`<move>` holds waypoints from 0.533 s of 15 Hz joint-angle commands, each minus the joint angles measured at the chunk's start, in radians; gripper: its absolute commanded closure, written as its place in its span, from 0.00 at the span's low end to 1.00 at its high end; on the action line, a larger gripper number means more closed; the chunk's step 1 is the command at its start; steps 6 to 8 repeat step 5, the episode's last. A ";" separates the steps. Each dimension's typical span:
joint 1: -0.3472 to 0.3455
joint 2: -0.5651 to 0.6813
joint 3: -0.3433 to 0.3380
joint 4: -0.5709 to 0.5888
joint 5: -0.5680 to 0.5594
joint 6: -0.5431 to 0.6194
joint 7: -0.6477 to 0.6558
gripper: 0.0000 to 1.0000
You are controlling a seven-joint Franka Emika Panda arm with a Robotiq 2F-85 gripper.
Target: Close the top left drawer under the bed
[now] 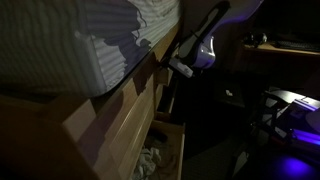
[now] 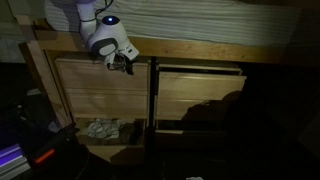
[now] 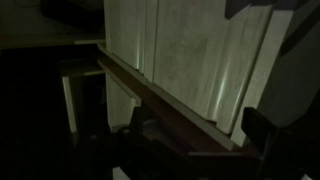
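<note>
Top left drawer (image 2: 100,76) sits under the bed (image 2: 200,22) rail, front roughly flush; too dark to confirm. Pincer (image 2: 122,63) at its upper right corner, released, fingers (image 3: 262,132) spread in the wrist view. Lower drawer (image 2: 100,128) with whitish cloth stands out.

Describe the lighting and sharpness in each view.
In an exterior view, dim, a violet glow at lower right, the gripper standing out white; in an exterior view, the bed frame is softly lit, the picture's lower right lost in shadow; wrist view, dark and soft, only the wooden drawer fronts catching light.
</note>
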 commanded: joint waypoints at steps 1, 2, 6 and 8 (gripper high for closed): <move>0.152 -0.166 -0.228 -0.113 0.144 -0.030 -0.019 0.00; 0.200 -0.200 -0.289 -0.138 0.186 -0.024 -0.026 0.00; 0.181 -0.152 -0.273 -0.081 0.163 -0.007 -0.016 0.00; 0.181 -0.152 -0.273 -0.081 0.163 -0.007 -0.016 0.00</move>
